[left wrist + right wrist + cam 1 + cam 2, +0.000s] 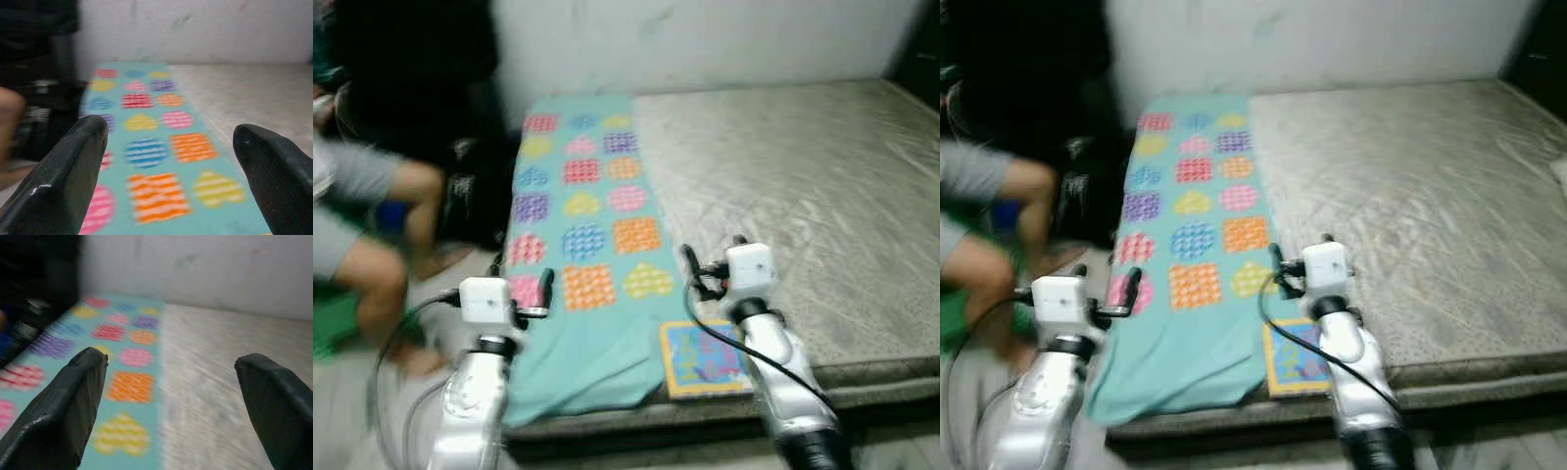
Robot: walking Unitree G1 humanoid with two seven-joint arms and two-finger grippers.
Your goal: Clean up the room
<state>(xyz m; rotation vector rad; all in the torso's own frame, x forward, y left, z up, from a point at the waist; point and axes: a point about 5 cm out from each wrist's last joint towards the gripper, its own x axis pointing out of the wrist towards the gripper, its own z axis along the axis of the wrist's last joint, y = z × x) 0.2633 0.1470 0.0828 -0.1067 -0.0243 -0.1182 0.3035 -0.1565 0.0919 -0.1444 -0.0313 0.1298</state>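
At the bed's near edge, both claws empty.

My left claw [166,161] and right claw [171,396] gape wide, gripping nothing, above the bed [582,245]; a book [700,357] lies below my right claw at the mattress [803,196] edge, person [372,225] beyond my left.

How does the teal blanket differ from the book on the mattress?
The blanket is long, running from the wall end of the mattress to its near edge and hanging over it; the book is small and lies flat at the near edge. The blanket is teal with rows of colored hearts, circles and squares; the book is yellow-bordered with a blue cover. The blanket lies along the mattress's left side; the book sits just right of it. Both rest on the mattress.
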